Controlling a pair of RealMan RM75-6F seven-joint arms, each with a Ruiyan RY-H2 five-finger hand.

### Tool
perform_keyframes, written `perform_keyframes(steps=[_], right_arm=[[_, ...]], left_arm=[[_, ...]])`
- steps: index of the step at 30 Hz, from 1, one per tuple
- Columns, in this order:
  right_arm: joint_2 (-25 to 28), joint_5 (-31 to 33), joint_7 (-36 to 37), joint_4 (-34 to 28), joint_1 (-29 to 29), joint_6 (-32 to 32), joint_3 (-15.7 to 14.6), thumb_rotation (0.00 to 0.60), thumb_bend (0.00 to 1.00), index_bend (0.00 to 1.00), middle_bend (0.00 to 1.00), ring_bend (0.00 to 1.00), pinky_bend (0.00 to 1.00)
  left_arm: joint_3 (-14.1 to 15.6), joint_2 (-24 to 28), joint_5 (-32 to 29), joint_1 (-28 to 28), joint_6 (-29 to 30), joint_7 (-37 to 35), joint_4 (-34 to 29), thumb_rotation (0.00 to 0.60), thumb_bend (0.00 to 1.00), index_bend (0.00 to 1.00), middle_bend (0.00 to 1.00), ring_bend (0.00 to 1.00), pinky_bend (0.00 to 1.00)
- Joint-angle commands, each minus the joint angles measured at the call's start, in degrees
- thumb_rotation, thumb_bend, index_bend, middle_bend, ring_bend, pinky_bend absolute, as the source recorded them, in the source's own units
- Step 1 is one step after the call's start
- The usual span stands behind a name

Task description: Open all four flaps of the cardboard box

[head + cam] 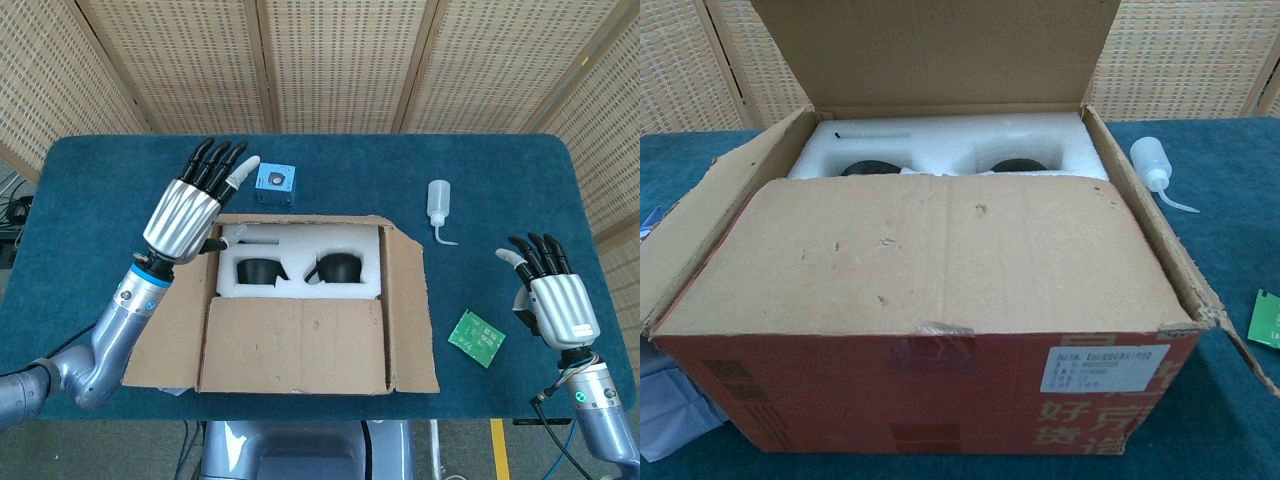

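The cardboard box [300, 320] is sat mid-table, far flap [930, 50] stood upright, near flap [930, 250] folded shut, white foam [300, 262] exposed. Left hand [190, 205] and right hand [555, 300] are both spread, nothing held.

Looks like a robotics lab or test cell, not anyone's home. The table [90, 170] is covered in plain blue felt-type cloth, and perforated wood-framed partition screens [330, 60] wall it off at 12 o'clock. Lab bits lie around: a squeeze wash bottle [438, 205] at 2 o'clock and a green packet at 4.
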Motion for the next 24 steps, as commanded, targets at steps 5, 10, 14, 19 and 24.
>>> perform_keyframes(steps=[5, 10, 14, 19, 24], right_arm=[[0.4, -0.2, -0.5, -0.5, 0.0, 0.1, 0.0, 0.600, 1.00, 0.20, 0.13, 0.00, 0.00], [0.7, -0.1, -1.1, -1.0, -0.1, 0.1, 0.0, 0.600, 1.00, 0.20, 0.13, 0.00, 0.00], [0.7, 0.0, -1.4, -1.2, -0.1, -0.2, -0.1, 0.600, 1.00, 0.20, 0.13, 0.00, 0.00], [0.9, 0.1, -1.7, -1.5, -0.2, -0.1, -0.1, 0.600, 1.00, 0.20, 0.12, 0.00, 0.00], [1.0, 0.3, -1.3, -1.5, -0.4, -0.1, -0.2, 0.600, 1.00, 0.20, 0.12, 0.00, 0.00]], left_arm=[[-1.6, 0.0, -3.2, -1.9, -3.1, 0.9, 3.5, 0.513, 0.27, 0.00, 0.00, 0.00, 0.00], [-2.5, -0.8, -5.1, -4.0, -5.6, 1.8, 7.4, 0.511, 0.27, 0.00, 0.00, 0.00, 0.00], [-3.3, -1.7, -6.4, -5.6, -7.1, 2.6, 9.9, 0.508, 0.27, 0.00, 0.00, 0.00, 0.00], [-3.8, -3.1, -8.1, -8.2, -9.6, 4.8, 13.4, 0.502, 0.27, 0.00, 0.00, 0.00, 0.00], [-4.2, -4.6, -10.7, -10.2, -11.1, 7.9, 16.3, 0.503, 0.27, 0.00, 0.00, 0.00, 0.00]])
